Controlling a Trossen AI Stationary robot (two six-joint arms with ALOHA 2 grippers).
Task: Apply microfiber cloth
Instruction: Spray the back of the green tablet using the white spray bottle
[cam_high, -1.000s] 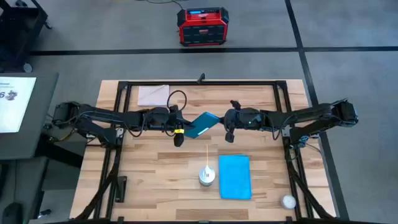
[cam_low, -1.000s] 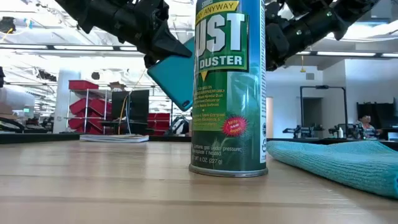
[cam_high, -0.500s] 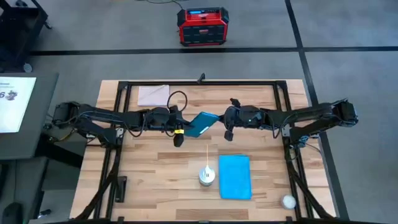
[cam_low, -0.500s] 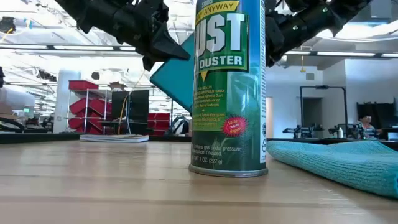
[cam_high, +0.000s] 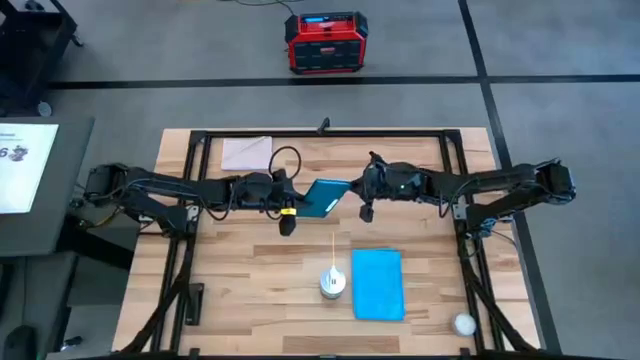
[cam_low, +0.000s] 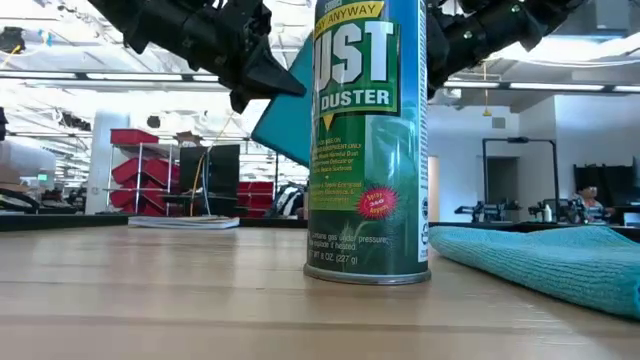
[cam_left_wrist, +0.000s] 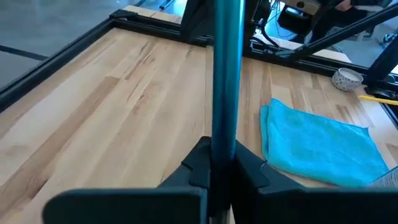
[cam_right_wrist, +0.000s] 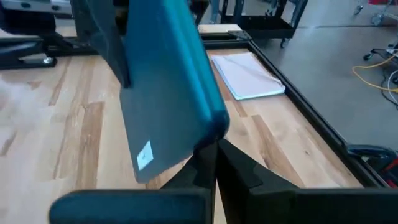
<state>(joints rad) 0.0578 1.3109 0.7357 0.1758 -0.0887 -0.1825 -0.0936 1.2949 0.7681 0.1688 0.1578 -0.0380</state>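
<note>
Above the middle of the surface (cam_high: 250, 290), my left hand (cam_high: 296, 205) is clamped on one edge of the dark teal device (cam_high: 325, 198), holding it up in the air; my left wrist view shows my fingers pressed together on its thin edge. My right hand (cam_high: 362, 190) sits at the opposite edge, fingers together, and I judge it is pinching the device's corner, though the contact is partly hidden.

Over the last second the device has tipped from a steep diagonal to something flatter and has risen a little, and my right hand has drawn in closer to it. I read this as a handover or re-grip that steadies the device so one arm can be freed.

The microfiber cloth (cam_high: 378, 284) has not moved: it lies flat on the near right part of the surface, just beside the duster can (cam_high: 333, 282), well apart from both hands. Wiping has not begun; one hand must first fetch the cloth.
</note>
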